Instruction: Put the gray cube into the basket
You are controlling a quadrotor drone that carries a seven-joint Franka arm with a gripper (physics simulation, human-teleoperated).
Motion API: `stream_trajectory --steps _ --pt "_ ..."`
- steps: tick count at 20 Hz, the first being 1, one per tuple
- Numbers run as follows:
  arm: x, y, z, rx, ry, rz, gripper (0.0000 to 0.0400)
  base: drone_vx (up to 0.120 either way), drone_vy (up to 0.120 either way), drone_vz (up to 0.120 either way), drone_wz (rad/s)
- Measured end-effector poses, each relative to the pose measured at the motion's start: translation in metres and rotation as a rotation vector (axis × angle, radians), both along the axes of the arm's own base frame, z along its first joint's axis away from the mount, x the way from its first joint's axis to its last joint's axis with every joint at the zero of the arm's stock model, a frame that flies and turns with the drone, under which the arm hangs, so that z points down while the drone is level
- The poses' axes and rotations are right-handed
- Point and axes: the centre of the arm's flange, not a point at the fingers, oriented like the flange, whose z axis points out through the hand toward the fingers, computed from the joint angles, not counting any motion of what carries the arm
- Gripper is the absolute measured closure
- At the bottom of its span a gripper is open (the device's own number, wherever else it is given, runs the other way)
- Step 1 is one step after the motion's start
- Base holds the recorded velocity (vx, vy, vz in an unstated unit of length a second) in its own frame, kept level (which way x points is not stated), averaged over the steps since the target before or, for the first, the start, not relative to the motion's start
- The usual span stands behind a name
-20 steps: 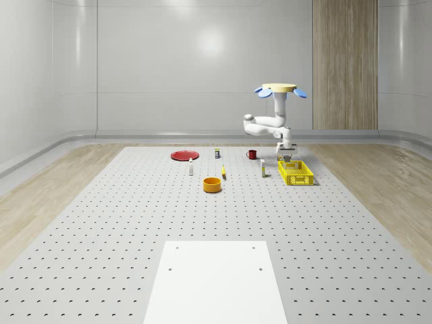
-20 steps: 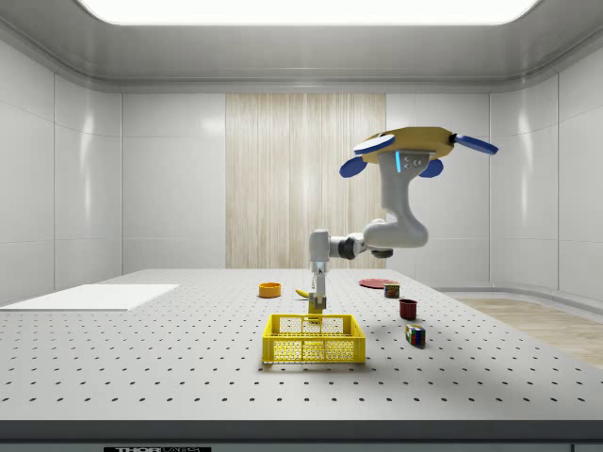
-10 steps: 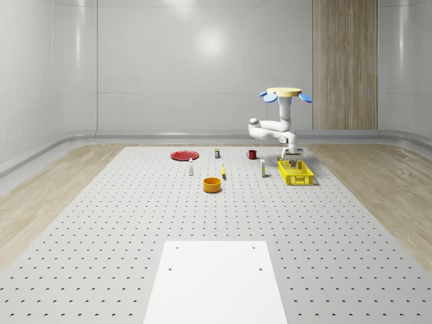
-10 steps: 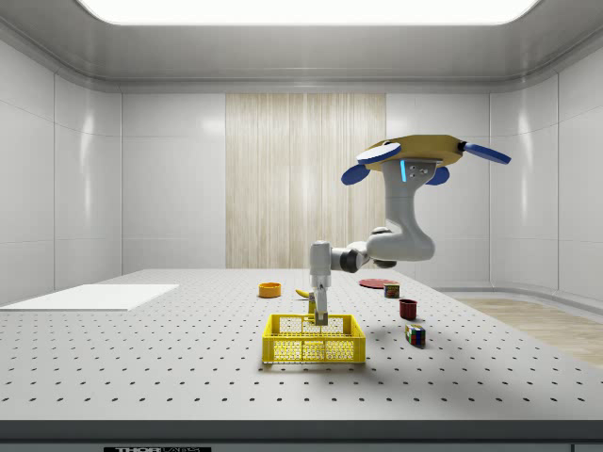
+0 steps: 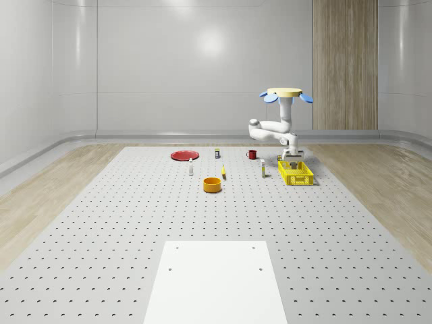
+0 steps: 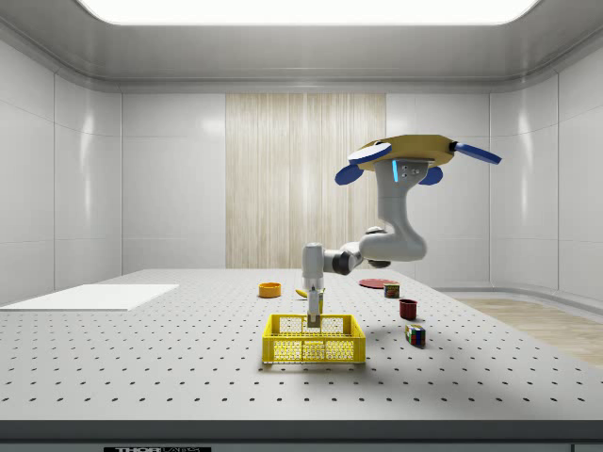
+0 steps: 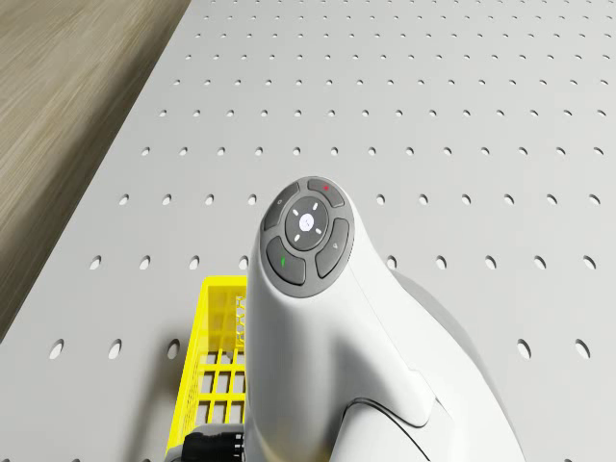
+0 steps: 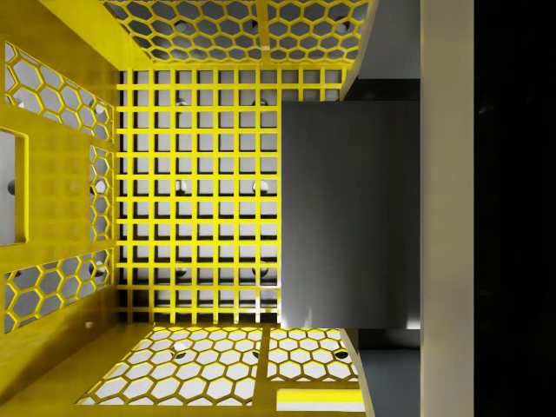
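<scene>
The yellow mesh basket [image 5: 296,173] [image 6: 314,341] [image 7: 218,366] stands on the perforated table at the whole-scene view's right. The drone [image 5: 286,94] [image 6: 415,153] hovers high above the table, to the basket's right in the side view. Its white arm [image 7: 308,289] bends down, and the gripper [image 5: 293,157] [image 6: 312,318] reaches inside the basket walls. In the wrist view the gripper [image 8: 387,213] is shut on the gray cube [image 8: 347,213], which hangs just above the basket's grid floor [image 8: 200,208].
An orange bowl [image 5: 212,184], a red plate [image 5: 184,155], a red mug [image 5: 252,154] [image 6: 408,308], a multicoloured cube [image 6: 415,334] and small bottles [image 5: 263,170] stand around the basket. A white panel [image 5: 216,280] lies at the table's near end.
The arm has lowered the gripper with the cube from just above the basket's rim down between its walls. The drone has drifted slightly lower.
</scene>
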Motion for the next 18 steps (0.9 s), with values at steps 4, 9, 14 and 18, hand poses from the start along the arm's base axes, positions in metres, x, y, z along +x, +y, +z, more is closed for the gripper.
stream_trajectory --steps 4,9,14,18 --pt "0.0 0.0 0.017 0.0 0.0 0.0 0.015 0.0 0.0 0.0 0.0" --pt "0.0 0.0 0.038 0.0 0.0 0.0 0.015 0.0 0.0 0.0 0.0" --pt "0.0 0.0 0.052 0.0 0.0 0.0 0.0071 0.0 0.0 0.0 0.0" --pt "0.0 0.0 0.048 0.0 0.0 0.0 0.0026 0.0 0.0 0.0 0.0"
